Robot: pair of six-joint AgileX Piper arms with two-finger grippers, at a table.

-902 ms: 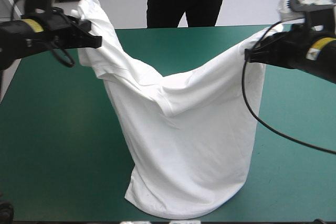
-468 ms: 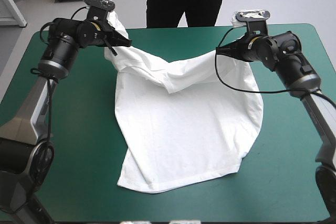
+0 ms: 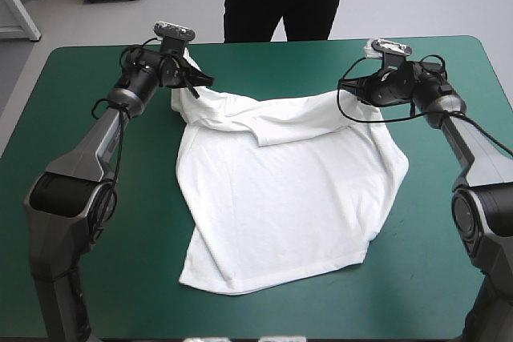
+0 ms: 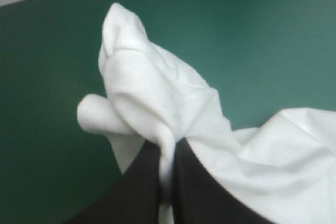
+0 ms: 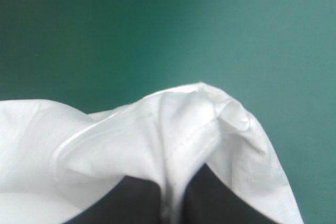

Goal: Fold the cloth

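grip of left hand (image 4: 167, 150) and right hand (image 5: 172, 184) alike: nearly closed, t-shirt (image 3: 272, 190) cloth pinched between

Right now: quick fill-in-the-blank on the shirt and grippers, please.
1. The left gripper and right gripper are each ____ on the T-shirt.
2. They hold the T-shirt's edge that is nearest the table's ____ edge.
3. The T-shirt's colour is ____.

Missing words: shut; far; white.
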